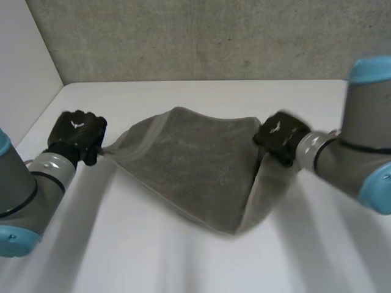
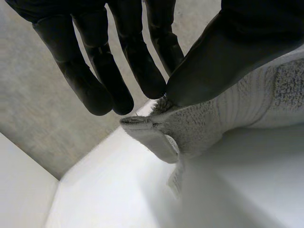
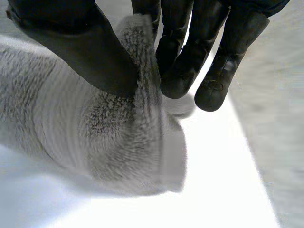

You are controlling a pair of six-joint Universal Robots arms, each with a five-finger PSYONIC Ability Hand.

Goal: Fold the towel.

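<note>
Towel slung mid-frame between left hand and right hand, each pinching a corner, thumb against fingers; either shallow pinch may slip, dropping its corner

fuzzy grey terry-cloth towel with a ribbed band; smooth matt white table; rough concrete wall.
</note>
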